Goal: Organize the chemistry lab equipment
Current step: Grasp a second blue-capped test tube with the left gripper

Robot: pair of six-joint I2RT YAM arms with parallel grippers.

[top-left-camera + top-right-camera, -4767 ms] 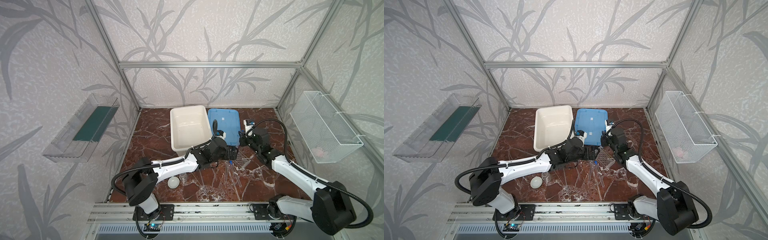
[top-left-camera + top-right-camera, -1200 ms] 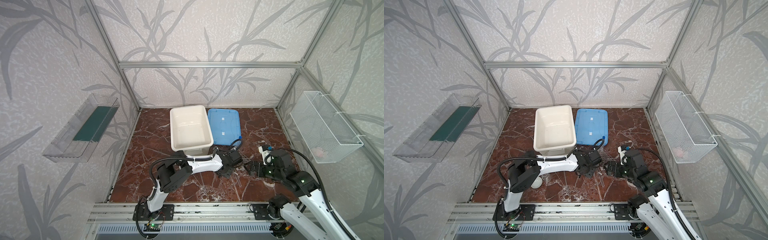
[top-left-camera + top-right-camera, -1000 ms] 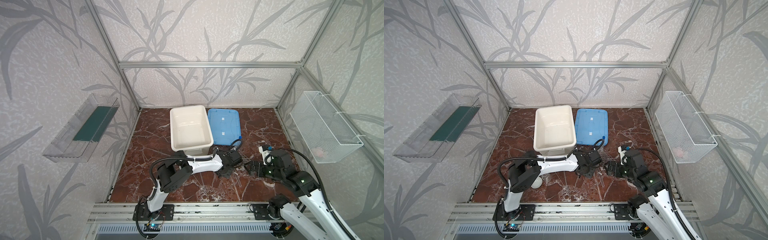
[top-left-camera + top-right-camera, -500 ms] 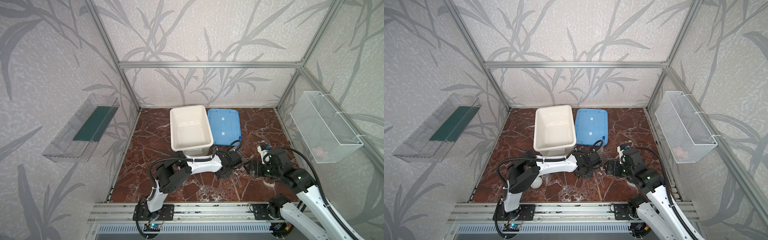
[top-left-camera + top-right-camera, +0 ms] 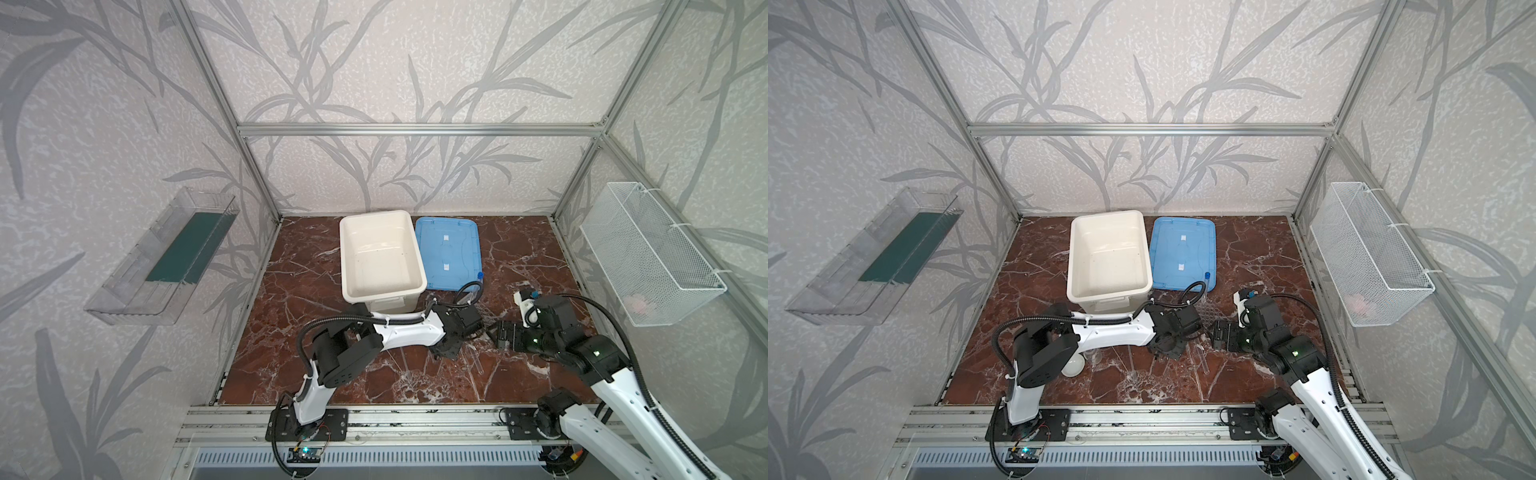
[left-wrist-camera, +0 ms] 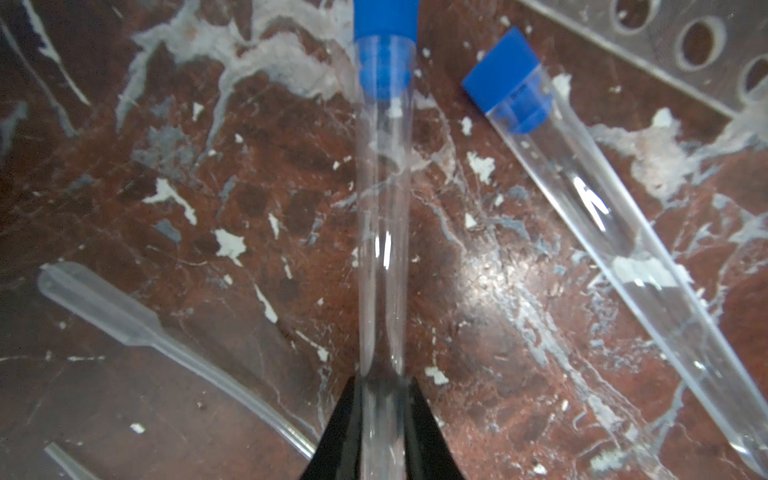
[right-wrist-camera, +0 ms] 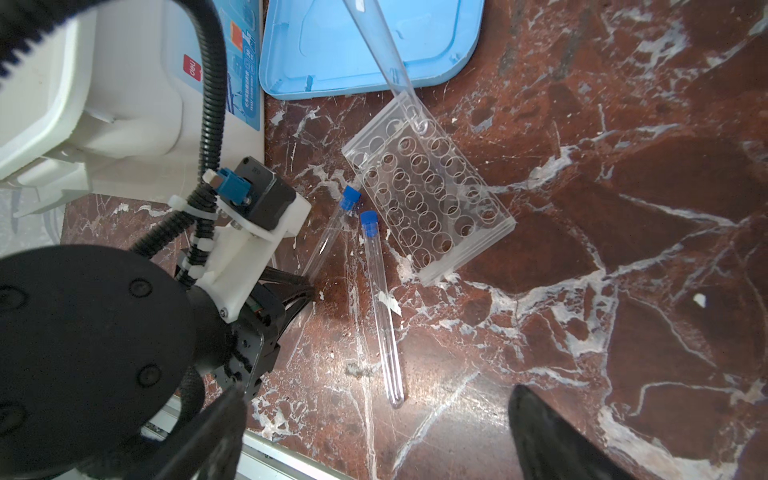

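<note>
In the left wrist view my left gripper (image 6: 382, 386) is shut on the middle of a clear tube with a blue cap (image 6: 384, 208) that lies on the marble floor. A second capped tube (image 6: 602, 232) lies beside it, and a thin clear pipette (image 6: 137, 328) lies on its other side. In the right wrist view the clear perforated rack (image 7: 428, 195) lies by these tubes, with a third tube (image 7: 382, 54) standing in a corner hole. My right gripper (image 7: 376, 419) hangs open and empty above the free tube's (image 7: 380, 299) closed end. A small white dish (image 5: 1072, 366) and a small clear jar (image 5: 1096, 357) sit behind the left arm.
A big white tub (image 5: 345, 257) and its blue lid (image 5: 449, 253) lie at the back of the floor. A wire basket (image 5: 648, 253) hangs on the right wall and a clear shelf (image 5: 166, 257) on the left wall. In both top views the two grippers (image 5: 446, 351) (image 5: 496, 334) are close together.
Both arms have come forward from the rack at the back to the tubes lying on the floor. In the last second the right gripper edged back and toward the left gripper.
</note>
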